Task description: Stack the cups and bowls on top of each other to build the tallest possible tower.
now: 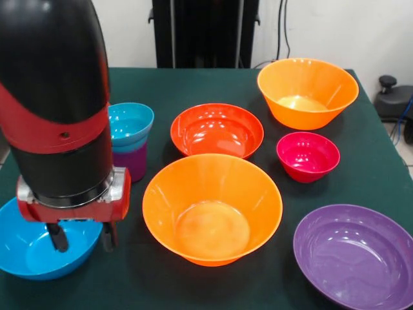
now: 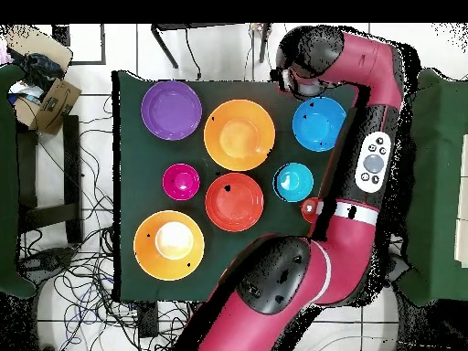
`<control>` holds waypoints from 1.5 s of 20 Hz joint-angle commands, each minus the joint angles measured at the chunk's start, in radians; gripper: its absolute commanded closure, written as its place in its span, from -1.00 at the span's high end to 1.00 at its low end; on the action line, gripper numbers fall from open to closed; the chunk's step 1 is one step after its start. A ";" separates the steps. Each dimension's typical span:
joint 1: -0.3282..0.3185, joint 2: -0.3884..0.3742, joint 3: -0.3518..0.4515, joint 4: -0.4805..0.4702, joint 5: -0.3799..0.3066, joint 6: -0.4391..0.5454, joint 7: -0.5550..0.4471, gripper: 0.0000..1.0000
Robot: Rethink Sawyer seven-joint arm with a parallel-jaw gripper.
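Nearest in the front view, at about four o'clock, a large purple bowl [image 1: 358,256] lies mouth up and untouched, and at seven o'clock the large blue bowl [image 1: 39,247] has the gripper [image 1: 82,237] hovering above its near side. One dark finger is seen against the bowl and the other just to the right, both in the air above it; the fingers are spread, not yet pressed on the rim, so the pincer is judged released. The placing suggests a rim pinch is being prepared, since a wide bowl can hardly be taken any other way.

At the centre sits one large orange bowl [image 1: 212,208], mouth up. Behind it, toward twelve o'clock, the shallow red-orange bowl [image 1: 217,130] is found, and at two o'clock the small magenta bowl [image 1: 308,155]. At ten o'clock the start of the tower [image 1: 130,141] is seen: a purple cup [image 1: 131,163] with the small teal bowl [image 1: 130,124] seated on top, the narrow piece kept lowest so that each wider bowl adds height. Farthest, at one o'clock, the second large orange bowl [image 1: 307,92] is left apart from the rest.

In the overhead view the blue bowl [image 2: 319,123] is shown beside the arm's end, near the teal bowl. The blue bowl is judged next for the tower; an off-centre set-down could topple the cup.
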 commanded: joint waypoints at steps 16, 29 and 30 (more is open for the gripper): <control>-0.012 0.054 0.103 -0.004 -0.153 0.021 -0.299 1.00; -0.049 0.021 -0.005 0.127 -0.103 -0.054 -0.281 1.00; -0.052 0.016 -0.014 0.143 -0.098 -0.060 -0.279 1.00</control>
